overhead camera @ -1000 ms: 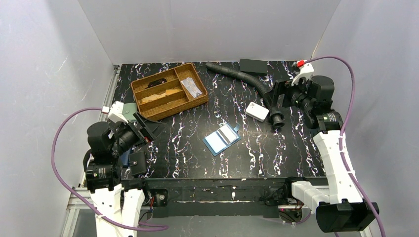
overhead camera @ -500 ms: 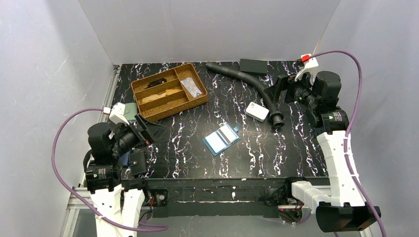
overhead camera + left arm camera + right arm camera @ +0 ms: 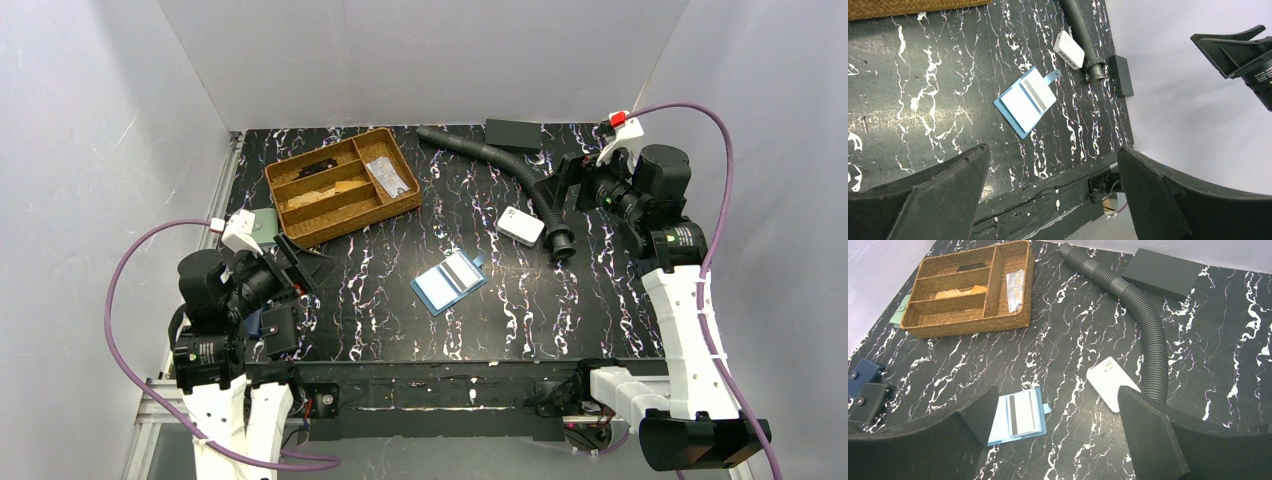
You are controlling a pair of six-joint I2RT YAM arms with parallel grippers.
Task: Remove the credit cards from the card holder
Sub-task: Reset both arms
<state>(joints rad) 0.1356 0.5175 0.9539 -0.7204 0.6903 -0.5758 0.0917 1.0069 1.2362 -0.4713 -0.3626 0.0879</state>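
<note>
Both wrist cams: card holder (image 3: 1040, 416); tray (image 3: 968, 322) whole R only.

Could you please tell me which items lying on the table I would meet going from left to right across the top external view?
Tray → card holder → white box. The hose and black box overlap these, so they are left out.

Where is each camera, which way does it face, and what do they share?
Top external: above, behind the bases, looking down on the table; both arms, left pincer and right pincer open.
Left wrist: at the table's near left, facing right; own fingers frame the bottom.
Right wrist: raised at far right, facing down and left; own fingers frame the bottom.
Shared: all three show the card holder, white box and hose.
</note>
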